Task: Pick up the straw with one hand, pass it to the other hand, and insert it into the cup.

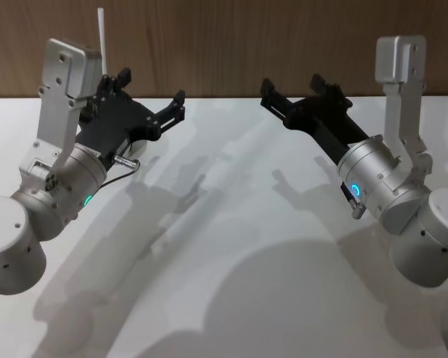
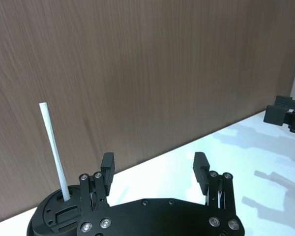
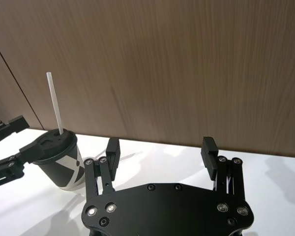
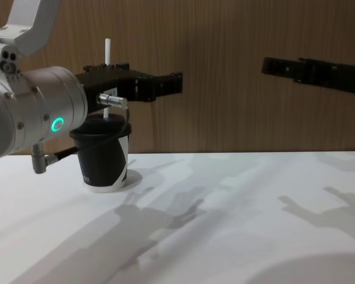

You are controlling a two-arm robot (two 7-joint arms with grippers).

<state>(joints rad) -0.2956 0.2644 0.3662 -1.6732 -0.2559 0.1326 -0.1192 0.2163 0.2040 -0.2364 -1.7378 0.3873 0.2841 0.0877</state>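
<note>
While the straw (image 4: 107, 50) stands in the cup (image 4: 105, 160), both end effectors, left (image 2: 155, 169) and right (image 3: 161, 152), hover open.

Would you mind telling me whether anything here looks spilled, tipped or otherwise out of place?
Nothing stands out. The cup stands upright on the table with the straw through its lid, leaning only slightly. No spill shows. The left hand and right hand are open, raised clear of it.

From the head camera the cup is mostly buried behind the left arm, with the top of the straw (image 1: 101, 37) poking out. In the chest view, the left gripper (image 4: 165, 86) covers the straw's middle and hides part of the cup (image 4: 103, 160).
</note>
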